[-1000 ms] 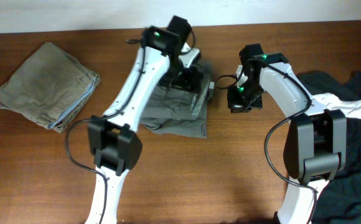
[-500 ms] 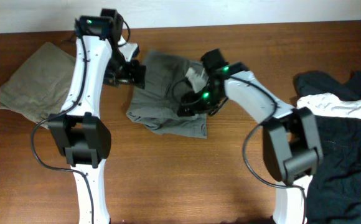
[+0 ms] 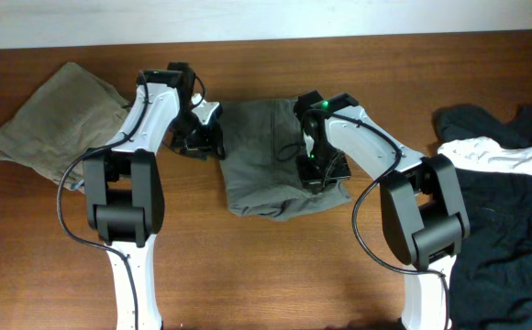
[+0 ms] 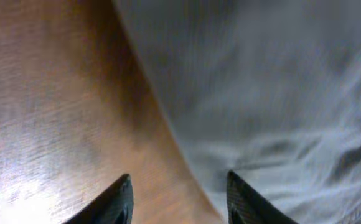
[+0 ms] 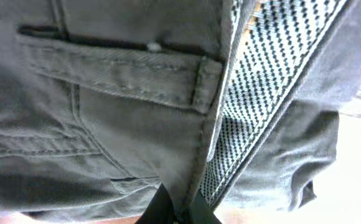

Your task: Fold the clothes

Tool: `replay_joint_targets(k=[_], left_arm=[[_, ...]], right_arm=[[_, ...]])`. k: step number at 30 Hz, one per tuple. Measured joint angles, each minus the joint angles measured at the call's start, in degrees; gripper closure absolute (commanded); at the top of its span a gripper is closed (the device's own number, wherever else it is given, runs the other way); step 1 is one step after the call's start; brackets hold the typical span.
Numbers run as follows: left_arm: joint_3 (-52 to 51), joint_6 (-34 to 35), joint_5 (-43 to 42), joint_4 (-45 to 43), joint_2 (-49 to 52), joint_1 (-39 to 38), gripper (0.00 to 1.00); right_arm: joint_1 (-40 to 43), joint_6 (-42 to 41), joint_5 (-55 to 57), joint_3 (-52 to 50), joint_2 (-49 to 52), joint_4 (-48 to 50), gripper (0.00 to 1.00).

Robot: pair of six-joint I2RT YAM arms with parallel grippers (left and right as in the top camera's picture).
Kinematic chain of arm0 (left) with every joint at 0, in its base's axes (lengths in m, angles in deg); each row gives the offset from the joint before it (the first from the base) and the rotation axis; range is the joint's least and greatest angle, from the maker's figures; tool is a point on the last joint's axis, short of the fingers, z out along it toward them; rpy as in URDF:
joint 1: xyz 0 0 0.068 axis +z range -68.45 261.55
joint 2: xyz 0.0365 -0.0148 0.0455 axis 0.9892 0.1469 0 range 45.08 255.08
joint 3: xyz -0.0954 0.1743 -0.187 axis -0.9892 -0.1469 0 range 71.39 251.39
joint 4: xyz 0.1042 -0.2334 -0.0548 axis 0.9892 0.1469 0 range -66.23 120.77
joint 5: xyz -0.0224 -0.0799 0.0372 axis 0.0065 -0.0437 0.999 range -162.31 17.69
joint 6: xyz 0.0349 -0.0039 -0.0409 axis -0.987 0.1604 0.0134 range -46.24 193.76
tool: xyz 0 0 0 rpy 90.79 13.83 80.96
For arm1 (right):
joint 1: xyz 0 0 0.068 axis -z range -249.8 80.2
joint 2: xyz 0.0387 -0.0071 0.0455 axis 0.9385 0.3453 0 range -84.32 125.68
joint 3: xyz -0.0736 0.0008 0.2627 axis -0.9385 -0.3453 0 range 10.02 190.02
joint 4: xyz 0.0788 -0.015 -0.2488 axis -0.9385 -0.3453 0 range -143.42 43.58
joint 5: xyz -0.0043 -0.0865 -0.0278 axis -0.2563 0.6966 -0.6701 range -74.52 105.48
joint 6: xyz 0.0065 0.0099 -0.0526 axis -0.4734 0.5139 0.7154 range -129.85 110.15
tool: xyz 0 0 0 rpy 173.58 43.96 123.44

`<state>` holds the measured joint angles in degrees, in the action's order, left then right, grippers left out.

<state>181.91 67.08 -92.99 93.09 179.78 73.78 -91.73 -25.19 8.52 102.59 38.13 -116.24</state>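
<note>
The mid-grey trousers (image 3: 271, 156) lie folded in the middle of the table. My left gripper (image 3: 200, 137) is open and empty at their left edge; in the left wrist view its gripper (image 4: 179, 199) straddles the line where the grey cloth (image 4: 274, 93) meets bare wood. My right gripper (image 3: 319, 170) is shut on the trousers' waistband at their right side; the right wrist view shows the fingertips (image 5: 168, 208) pinching the waistband (image 5: 224, 143) with its checked lining. A khaki-grey folded piece (image 3: 60, 124) lies far left. Black clothes (image 3: 504, 211) and a white piece (image 3: 500, 156) lie at the right.
The wooden table (image 3: 275, 275) runs to a pale wall along the back edge. The black and white pile covers the table's right end, close beside the right arm's base.
The trousers have been folded over and shifted right into a neater block. My left gripper moved left to their left edge. My right gripper moved slightly left, holding the waistband.
</note>
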Motion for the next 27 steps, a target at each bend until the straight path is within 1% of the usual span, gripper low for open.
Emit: replay_joint_targets(k=[1,4,5,8,10,12,13,14,15,17,19,21,23,25,27], left_arm=[[-0.1,-0.2,-0.6,-1.2,0.0,-0.1,1.00],[-0.2,-0.4,-1.7,-1.2,0.0,-0.2,1.00],[-0.2,-0.8,-1.8,-0.3,0.0,-0.2,1.00],[2.2,-1.9,-3.5,3.8,0.0,-0.1,1.00],[6.0,-2.9,-5.5,2.7,0.0,-0.2,1.00],[6.9,-3.4,-6.3,0.6,0.0,-0.5,1.00],[6.9,-3.6,-6.4,-0.3,0.0,-0.7,1.00],[6.9,-3.7,-6.5,-1.5,0.0,-1.0,0.99],[6.9,-3.9,-6.6,-2.5,0.0,-1.7,0.92],[6.9,-5.3,-7.0,-2.8,0.0,-3.5,0.85],[6.9,-6.6,-7.0,-3.0,0.0,-5.8,0.85],[6.9,-7.3,-6.0,-3.8,0.0,-8.0,0.85],[6.9,-7.3,-5.6,-4.3,0.0,-9.3,0.85],[6.9,-7.4,-5.2,-5.0,0.0,-9.5,0.87],[6.9,-7.5,-4.8,-5.1,0.2,-9.5,0.89]], right_arm=[[0.0,0.6,1.0,0.0,0.0,-0.7,0.92],[0.0,2.8,2.3,0.3,-2.1,-2.1,0.93],[0.1,3.4,2.7,0.9,-4.7,-2.2,0.96],[1.9,1.6,2.6,3.0,-12.1,-2.0,0.96],[4.8,0.3,2.0,3.4,-13.1,-1.6,0.96],[6.4,-0.1,1.5,2.9,-11.8,-0.1,0.95],[6.5,-0.3,1.5,2.5,-11.0,0.0,0.73],[6.5,-0.6,1.4,1.7,-10.1,-0.1,0.58],[6.5,-0.9,1.3,0.3,-8.6,-0.3,0.58],[6.7,-1.3,2.9,-0.2,-7.7,-1.5,0.59],[7.9,-2.6,3.1,-0.2,-7.7,-2.6,0.57],[13.0,-1.9,0.9,-0.1,-9.2,-1.5,0.63],[16.8,4.2,-7.0,-0.1,-11.5,1.1,0.71],[16.0,7.9,-11.9,-0.1,-12.2,2.4,0.73],[12.8,9.8,-14.7,-1.7,-11.8,6.6,0.79]])
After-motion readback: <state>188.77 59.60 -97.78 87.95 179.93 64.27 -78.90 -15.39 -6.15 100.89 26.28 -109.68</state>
